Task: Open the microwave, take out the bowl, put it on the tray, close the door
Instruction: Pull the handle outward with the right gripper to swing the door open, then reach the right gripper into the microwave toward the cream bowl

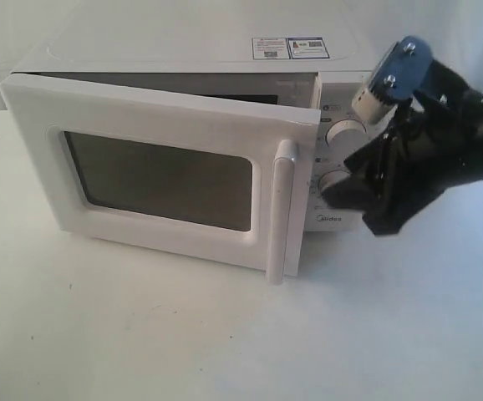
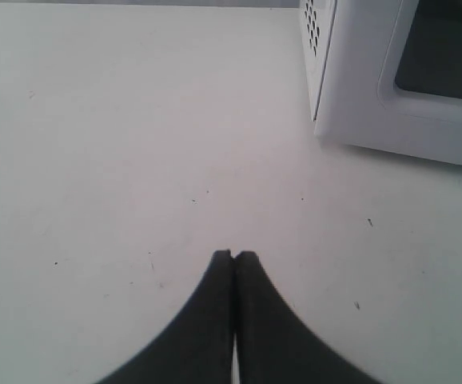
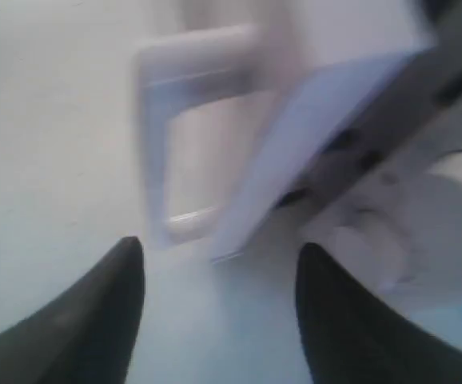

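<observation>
The white microwave (image 1: 200,58) stands at the back of the white table. Its door (image 1: 158,180) with the dark window is swung partly open, and the tall white bar handle (image 1: 282,209) points forward. My right gripper (image 1: 350,180) hangs in front of the two round knobs (image 1: 346,132), just right of the door's free edge. In the right wrist view this gripper (image 3: 219,256) is open, with the handle (image 3: 191,56) and door edge (image 3: 311,128) beyond its fingers. My left gripper (image 2: 234,256) is shut on nothing over bare table near the microwave's corner (image 2: 327,72). The bowl is hidden.
The white tabletop (image 1: 225,334) stretches in front of the microwave. Two stickers (image 1: 290,48) lie on the microwave's top. No tray shows in any view.
</observation>
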`<act>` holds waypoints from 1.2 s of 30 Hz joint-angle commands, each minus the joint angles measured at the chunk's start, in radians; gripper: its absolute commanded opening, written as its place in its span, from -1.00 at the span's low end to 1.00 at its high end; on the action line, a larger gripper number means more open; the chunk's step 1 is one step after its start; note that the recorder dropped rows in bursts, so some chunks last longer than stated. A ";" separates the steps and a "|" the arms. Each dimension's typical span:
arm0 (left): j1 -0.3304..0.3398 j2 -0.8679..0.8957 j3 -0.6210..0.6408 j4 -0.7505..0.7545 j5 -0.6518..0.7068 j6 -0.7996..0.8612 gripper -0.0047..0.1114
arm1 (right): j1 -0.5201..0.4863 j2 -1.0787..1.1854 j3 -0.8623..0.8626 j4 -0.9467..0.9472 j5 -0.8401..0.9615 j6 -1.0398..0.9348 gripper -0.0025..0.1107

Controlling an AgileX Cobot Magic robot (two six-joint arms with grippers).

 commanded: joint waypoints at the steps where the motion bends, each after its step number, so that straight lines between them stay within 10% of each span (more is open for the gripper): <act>1: 0.002 -0.004 0.003 -0.012 0.000 -0.008 -0.92 | 0.000 -0.005 -0.001 0.215 -0.362 0.053 -0.91; 12: 0.002 -0.004 0.003 -0.012 0.000 -0.008 -0.92 | 0.101 0.058 -0.045 0.154 -0.068 -0.047 -0.96; 36: 0.002 -0.004 0.003 -0.012 0.000 -0.008 -0.92 | 0.306 0.136 -0.047 0.100 -0.093 -0.095 -0.96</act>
